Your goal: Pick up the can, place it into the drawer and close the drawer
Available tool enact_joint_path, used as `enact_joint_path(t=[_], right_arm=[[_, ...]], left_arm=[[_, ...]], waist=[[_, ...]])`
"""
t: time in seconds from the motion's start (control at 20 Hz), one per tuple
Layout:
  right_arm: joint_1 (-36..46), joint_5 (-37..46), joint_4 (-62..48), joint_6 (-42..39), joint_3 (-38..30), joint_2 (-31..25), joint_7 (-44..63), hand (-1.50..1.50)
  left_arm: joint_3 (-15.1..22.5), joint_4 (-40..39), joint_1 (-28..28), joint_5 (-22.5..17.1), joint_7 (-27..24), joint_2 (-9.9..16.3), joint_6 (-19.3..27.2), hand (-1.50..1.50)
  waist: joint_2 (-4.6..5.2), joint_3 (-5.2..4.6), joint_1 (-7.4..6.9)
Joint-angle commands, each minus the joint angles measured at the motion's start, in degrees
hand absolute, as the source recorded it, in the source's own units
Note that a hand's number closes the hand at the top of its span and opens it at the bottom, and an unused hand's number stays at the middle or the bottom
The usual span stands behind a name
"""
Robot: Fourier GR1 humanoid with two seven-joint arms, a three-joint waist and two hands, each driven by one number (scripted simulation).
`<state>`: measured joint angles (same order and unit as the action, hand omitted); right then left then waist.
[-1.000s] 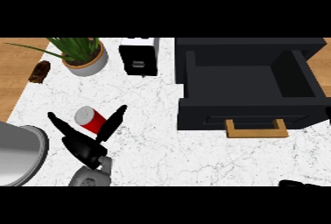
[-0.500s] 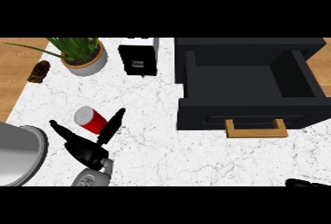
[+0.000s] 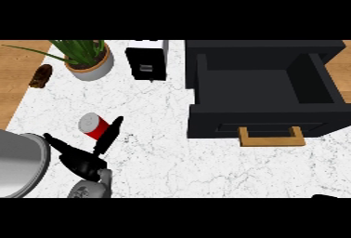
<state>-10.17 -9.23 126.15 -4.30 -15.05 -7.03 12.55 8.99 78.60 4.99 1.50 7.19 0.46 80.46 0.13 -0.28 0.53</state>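
A red can [image 3: 93, 126] with a grey top lies on the white marble counter, left of centre. My left hand [image 3: 81, 159] sits just below it, open. Its straight fingers [image 3: 109, 135] run up along the can's right side, and its thumb [image 3: 56, 143] points away to the left. The black drawer [image 3: 264, 121] stands pulled open at the right, with nothing inside and its wooden handle [image 3: 270, 138] facing me. Only a black sliver of my right hand [image 3: 325, 196] shows at the lower right edge.
A potted plant [image 3: 87, 61] stands at the back left, with a small black box [image 3: 146, 65] beside it. A brown object [image 3: 41, 76] lies on the left edge of the counter. A large grey round vessel [image 3: 19, 163] fills the lower left corner.
My left hand has drawn back slightly toward the lower edge while the can stays in place. My right hand has slid further out of view at the lower right.
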Motion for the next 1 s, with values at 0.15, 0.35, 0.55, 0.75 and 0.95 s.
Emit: enact_joint_path(t=[0.15,0.35,0.55,0.75,0.95], right_arm=[[2.5,1.73,-0.36,0.96,1.16,0.04,1.46,-1.5],[0.18,0.22,0.11,-0.13,0.14,0.91,-0.31,-1.5],[-0.34,0.02,1.09,-0.94,-0.05,0.15,1.32,-1.5],[3.26,-0.32,3.31,1.02,-0.25,-0.97,6.38,-1.5],[2.53,2.0,2.84,1.11,0.75,0.46,3.54,-1.5]], left_arm=[[-5.2,-1.73,-1.94,-11.92,-13.64,-0.45,-6.92,-1.5],[-11.21,-6.66,0.11,-20.47,-23.87,-0.45,-13.43,-1.5],[-15.74,-15.7,3.93,-29.66,-36.22,-0.46,-19.97,-1.5],[-20.27,-25.81,7.67,-31.6,-41.33,-0.46,-31.93,-1.5],[-27.45,-37.87,13.55,-33.76,-50.27,0.09,-40.33,1.5]], waist=[[0.07,-0.1,-0.41],[0.05,-0.03,0.13],[0.06,0.06,0.38],[0.09,0.13,0.36],[0.21,0.14,0.6]])
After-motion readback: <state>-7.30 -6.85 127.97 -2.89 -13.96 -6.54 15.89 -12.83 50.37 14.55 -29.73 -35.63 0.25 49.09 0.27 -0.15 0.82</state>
